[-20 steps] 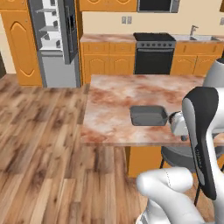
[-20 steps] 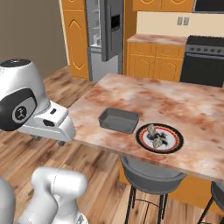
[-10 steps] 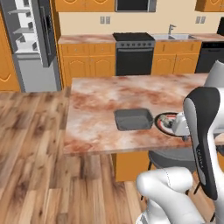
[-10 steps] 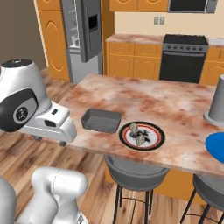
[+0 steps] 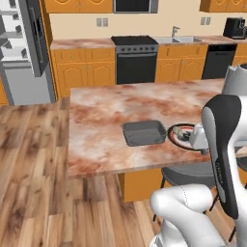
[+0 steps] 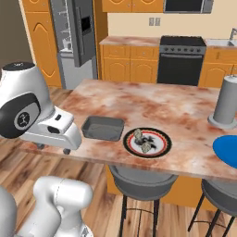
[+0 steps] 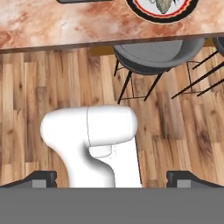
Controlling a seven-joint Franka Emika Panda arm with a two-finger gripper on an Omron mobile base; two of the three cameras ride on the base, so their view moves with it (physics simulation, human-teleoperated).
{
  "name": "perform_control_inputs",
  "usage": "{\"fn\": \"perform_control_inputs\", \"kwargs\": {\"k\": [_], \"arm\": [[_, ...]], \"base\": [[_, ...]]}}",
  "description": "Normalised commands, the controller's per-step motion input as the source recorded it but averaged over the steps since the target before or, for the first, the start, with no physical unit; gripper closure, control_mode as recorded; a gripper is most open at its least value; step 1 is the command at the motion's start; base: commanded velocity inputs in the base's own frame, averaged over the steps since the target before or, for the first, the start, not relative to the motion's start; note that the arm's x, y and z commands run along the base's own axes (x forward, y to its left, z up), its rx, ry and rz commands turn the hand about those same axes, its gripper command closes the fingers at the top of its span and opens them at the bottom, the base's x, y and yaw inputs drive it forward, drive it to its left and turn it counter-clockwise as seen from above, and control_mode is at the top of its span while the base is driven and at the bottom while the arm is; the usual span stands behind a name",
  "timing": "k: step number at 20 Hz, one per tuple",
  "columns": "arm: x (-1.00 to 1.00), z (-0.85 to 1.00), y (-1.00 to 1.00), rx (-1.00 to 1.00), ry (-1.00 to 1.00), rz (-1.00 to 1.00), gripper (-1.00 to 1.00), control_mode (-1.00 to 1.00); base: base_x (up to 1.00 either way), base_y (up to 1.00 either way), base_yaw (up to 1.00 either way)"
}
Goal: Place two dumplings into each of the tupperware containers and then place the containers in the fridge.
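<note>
A dark grey tupperware container lies on the island counter, nothing in it. To its right is a white plate with a black-red rim, and on it lie beige dumplings. In the hand view one dumpling shows at the top edge. My gripper hangs in front of the counter's near edge, pointing down at the floor. Its fingertips stand wide apart and open, with nothing between them. The fridge stands at the far left, its door open.
A blue plate and a grey cylinder stand on the island's right end. Grey bar stools sit under the near edge. A black oven and a sink line the back wall. Open wood floor lies to the left.
The whole picture has shifted as the base drove; the island now sits closer and more central. Container, plate and dumplings lie as before. The gripper has stayed open.
</note>
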Motion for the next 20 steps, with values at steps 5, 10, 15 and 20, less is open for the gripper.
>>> {"fn": "perform_control_inputs", "kwargs": {"k": [5,10,15,20], "arm": [[0.0,0.0,0.0,0.0,0.0,0.0,-1.0,1.0],[0.0,0.0,0.0,0.0,0.0,0.0,-1.0,1.0],[0.0,0.0,0.0,0.0,0.0,0.0,-1.0,1.0],[0.0,0.0,0.0,0.0,0.0,0.0,-1.0,1.0]], "base": [[0.46,0.18,-0.03],[0.48,0.01,0.0],[0.0,0.0,0.0],[-0.33,0.0,0.0]]}}
